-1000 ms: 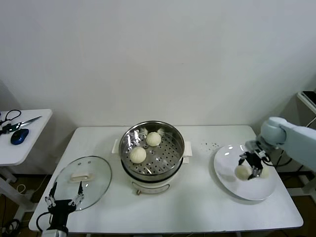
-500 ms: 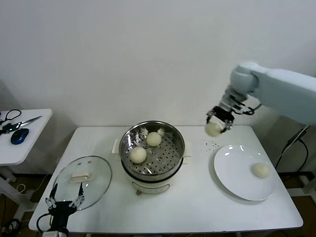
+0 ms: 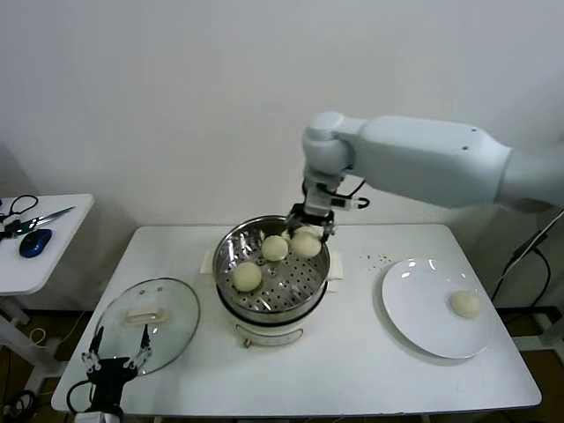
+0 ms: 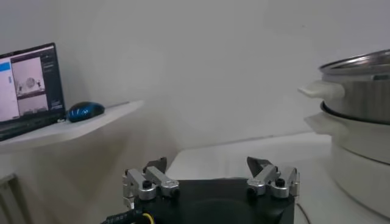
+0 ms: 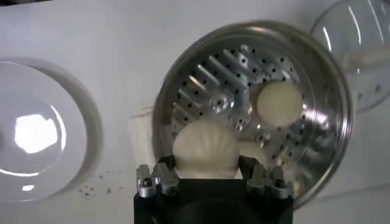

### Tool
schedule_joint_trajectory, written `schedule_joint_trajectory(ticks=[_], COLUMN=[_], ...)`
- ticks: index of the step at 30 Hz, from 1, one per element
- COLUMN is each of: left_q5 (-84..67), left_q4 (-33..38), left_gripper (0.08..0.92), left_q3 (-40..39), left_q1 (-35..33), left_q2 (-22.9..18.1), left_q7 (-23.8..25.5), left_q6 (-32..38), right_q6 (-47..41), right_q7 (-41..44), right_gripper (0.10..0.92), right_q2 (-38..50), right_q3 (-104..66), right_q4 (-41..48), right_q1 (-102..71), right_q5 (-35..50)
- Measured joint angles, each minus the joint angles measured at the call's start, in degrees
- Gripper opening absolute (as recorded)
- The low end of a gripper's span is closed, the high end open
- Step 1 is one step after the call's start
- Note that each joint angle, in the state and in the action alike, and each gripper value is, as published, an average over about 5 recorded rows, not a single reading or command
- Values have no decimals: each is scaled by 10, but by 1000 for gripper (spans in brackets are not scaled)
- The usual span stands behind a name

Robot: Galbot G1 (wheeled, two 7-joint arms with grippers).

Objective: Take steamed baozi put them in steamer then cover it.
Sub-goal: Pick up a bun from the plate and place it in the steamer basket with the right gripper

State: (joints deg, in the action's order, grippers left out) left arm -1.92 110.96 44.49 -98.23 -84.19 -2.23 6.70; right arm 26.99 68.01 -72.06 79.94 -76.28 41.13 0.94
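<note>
My right gripper (image 3: pixel 307 231) is shut on a cream-white baozi (image 3: pixel 306 243) and holds it over the far right part of the steel steamer (image 3: pixel 231 251). In the right wrist view the held baozi (image 5: pixel 205 149) sits between the fingers (image 5: pixel 166 165) above the perforated tray (image 5: pixel 231 73). Two baozi (image 3: pixel 246 277) (image 3: pixel 274 248) lie on the tray. One baozi (image 3: pixel 465 304) lies on the white plate (image 3: pixel 414 295). The glass cover (image 3: pixel 172 330) with a white handle lies on the table to the left. My left gripper (image 3: pixel 115 359) is open and empty at the front left edge.
A side table (image 3: pixel 62 231) to the left holds scissors (image 3: pixel 31 219) and a blue mouse (image 3: pixel 34 243). Dark crumbs (image 3: pixel 377 259) lie on the table between the steamer and the plate. The steamer's white handle (image 4: pixel 321 90) shows in the left wrist view.
My right gripper lifted a baozi from the plate and carried it left, over the table to above the steamer. One baozi stays on the plate. The left arm has not moved.
</note>
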Motion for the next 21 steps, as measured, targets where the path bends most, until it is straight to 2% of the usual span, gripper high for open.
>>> schedule_joint_trajectory(ticks=[17,21], left_q5=[-2,-1], left_q4=[1,-1], left_gripper=[823,823], left_q3=[4,4], left_q1=[4,5], left_q2=[3,3], left_q7=[4,4], left_q6=[-1,-1], right_q6=[26,29], right_q7=[-9,-11], right_gripper=[693,758], right_q2=[-72,-75], right_q3=[9,8], right_q4=[6,10], right_q1=[-80,-90], right_q5=[-44,-53])
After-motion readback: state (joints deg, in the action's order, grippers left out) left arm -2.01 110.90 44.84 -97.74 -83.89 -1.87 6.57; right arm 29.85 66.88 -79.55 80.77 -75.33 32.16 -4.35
